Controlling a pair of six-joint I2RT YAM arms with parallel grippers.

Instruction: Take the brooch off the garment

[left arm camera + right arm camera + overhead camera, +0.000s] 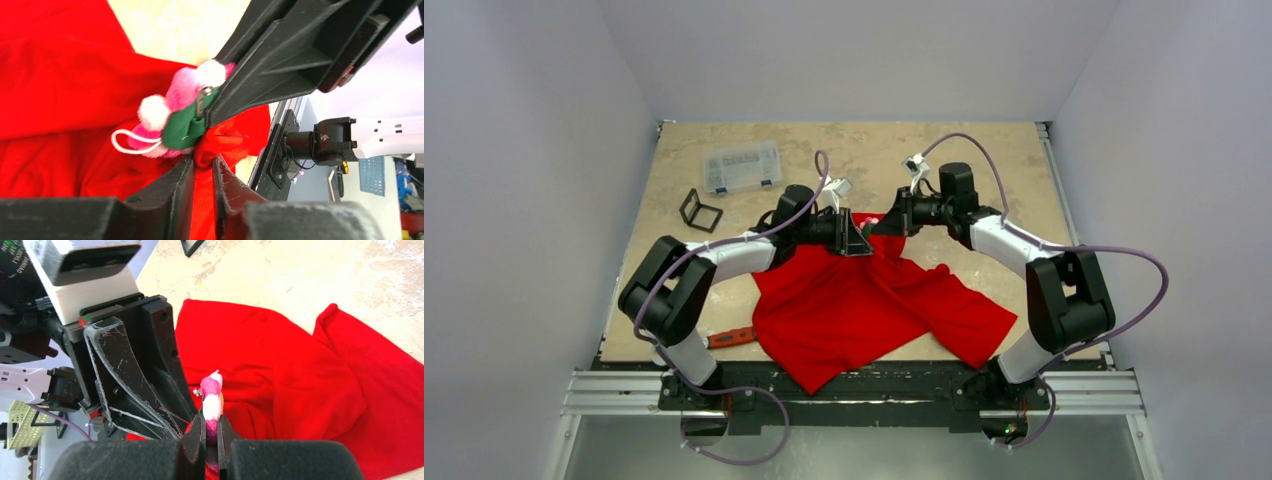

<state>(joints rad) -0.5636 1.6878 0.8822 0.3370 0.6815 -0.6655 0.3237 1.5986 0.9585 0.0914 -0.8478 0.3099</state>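
Observation:
The garment, a bright red T-shirt (864, 305), lies crumpled at the table's near middle, its top pulled up between both grippers. The brooch (172, 112) is pink and white and fluffy, with a green backing, a metal pin and a white loop. My left gripper (204, 167) is shut on a fold of the red cloth just below the brooch; it also shows in the top view (856, 236). My right gripper (211, 427) is shut on the brooch (212, 402), edge-on between its fingers; it also shows in the top view (894, 222). The two grippers nearly touch.
A clear plastic organiser box (742, 166) and a small black frame (700, 210) lie at the back left. A red-handled tool (730, 337) lies by the shirt's near left edge. White walls enclose the table on three sides.

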